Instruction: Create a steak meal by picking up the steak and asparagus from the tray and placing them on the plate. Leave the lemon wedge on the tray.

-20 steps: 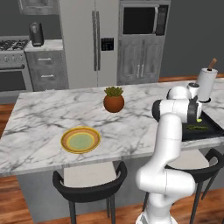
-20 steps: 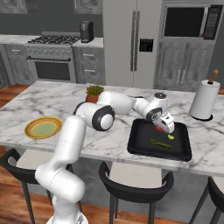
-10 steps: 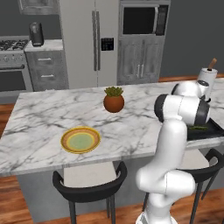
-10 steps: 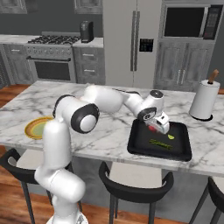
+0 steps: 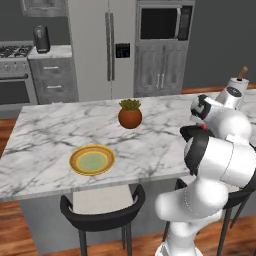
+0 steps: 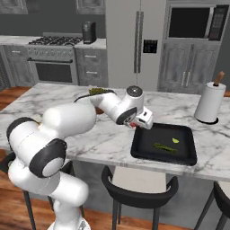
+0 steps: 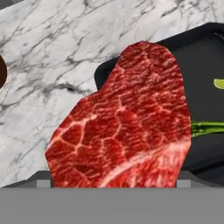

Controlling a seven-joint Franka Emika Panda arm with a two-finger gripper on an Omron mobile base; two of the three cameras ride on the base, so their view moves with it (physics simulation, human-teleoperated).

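Between the fingers (image 7: 114, 181), steak (image 7: 127, 122), above tray (image 7: 205, 48)

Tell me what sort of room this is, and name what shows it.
A home kitchen, rendered rather than real. A stainless refrigerator stands at the back beside a built-in microwave, a gas range sits to the left, and a marble island counter with bar stools fills the foreground.

Steak (image 7: 127, 122): lifted off the tray (image 6: 164, 144), now held up in the pincer (image 6: 140, 122) above the tray's left edge, no longer lying on the tray floor. Pincer: risen and withdrawn leftward from over the tray's middle. Arm: swung, elbow folded back toward the tray's left.
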